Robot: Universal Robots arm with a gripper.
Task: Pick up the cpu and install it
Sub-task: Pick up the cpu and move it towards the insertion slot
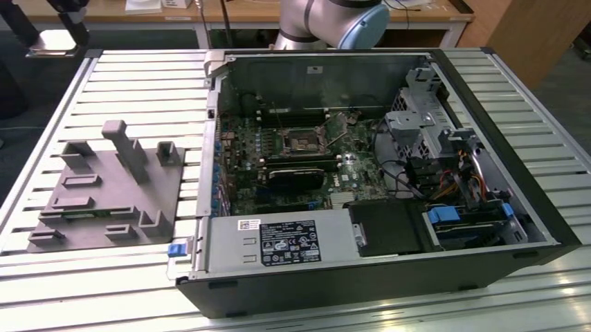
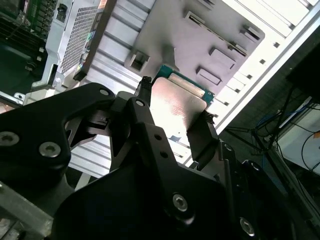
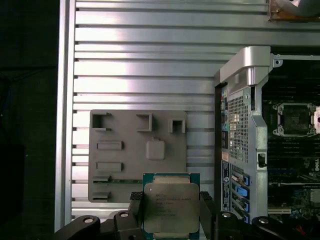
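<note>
The cpu point(image 3: 171, 212), a thin square chip with a pale metal top and green edge, hangs in the air between two black fingers point(image 3: 136, 202). My gripper point(image 3: 171, 200) is shut on it, gripping two opposite edges. Below it lies the grey plastic tray point(image 3: 130, 165) with upright blocks. In the second wrist view the cpu point(image 2: 175, 110) shows from its side, again held by my gripper point(image 2: 176, 100), with the tray point(image 2: 200, 35) beyond. The dark metal-framed socket point(image 1: 302, 140) sits on the motherboard inside the open computer case point(image 1: 388, 277); it also shows in the first wrist view point(image 3: 295, 120).
The tray point(image 1: 102, 200) lies on a slatted metal table point(image 1: 138, 83), at the exterior view's left of the case. Inside the case are a power supply point(image 1: 277, 242), cables and drive cages point(image 1: 434, 131). The arm's base point(image 1: 333, 21) stands behind the case.
</note>
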